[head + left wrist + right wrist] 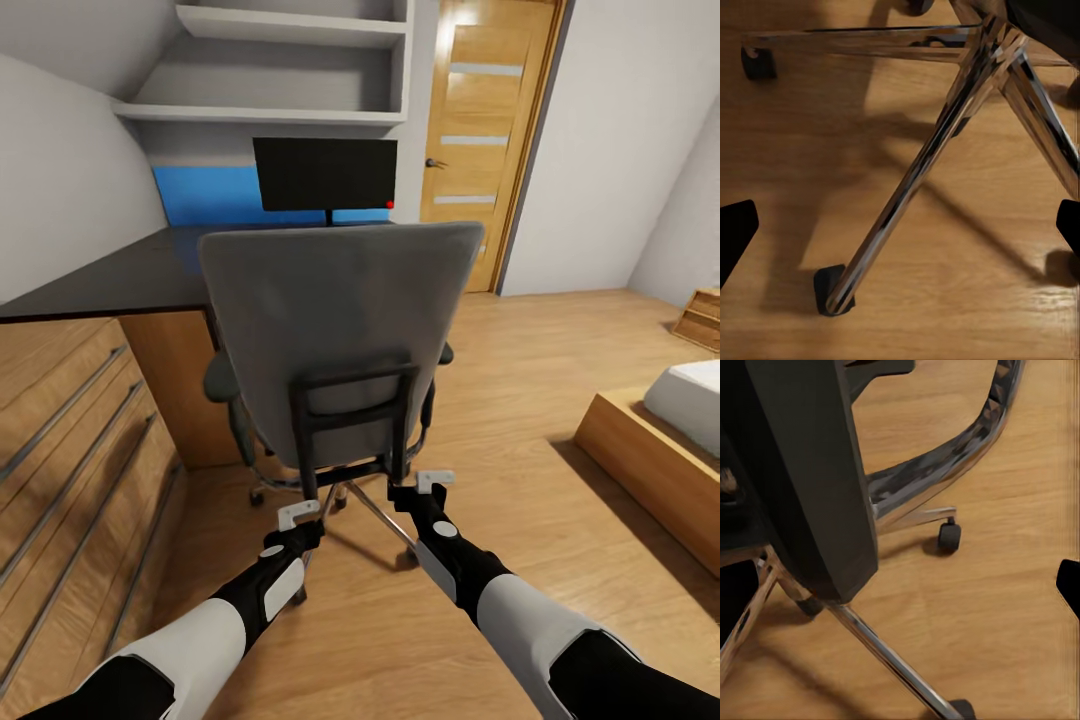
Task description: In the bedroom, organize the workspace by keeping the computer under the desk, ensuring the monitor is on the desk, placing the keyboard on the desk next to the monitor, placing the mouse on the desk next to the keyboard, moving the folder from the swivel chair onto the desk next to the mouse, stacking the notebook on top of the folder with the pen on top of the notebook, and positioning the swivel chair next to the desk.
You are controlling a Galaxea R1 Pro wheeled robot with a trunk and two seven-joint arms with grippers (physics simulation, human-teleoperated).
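Swivel chair [335,340] seen from behind, facing the desk [120,275], with both grippers low at its back frame.

The monitor [325,173] stands on the dark desk top, beyond the grey chair back. The left gripper [298,517] and right gripper [432,483] hang just behind the chair's black frame, 1 on each side of the chrome base [945,135]. Both sets of jaws are spread apart and hold nothing; in the wrist views the dark fingertips [735,232] sit at opposite edges, with wooden floor [520,400] between them. Chrome legs end in black casters [949,536]. A wooden door [480,130] stands beyond the desk, a drawer unit [70,470] sits at the robot's left, and a bed [680,420] lies at its right.
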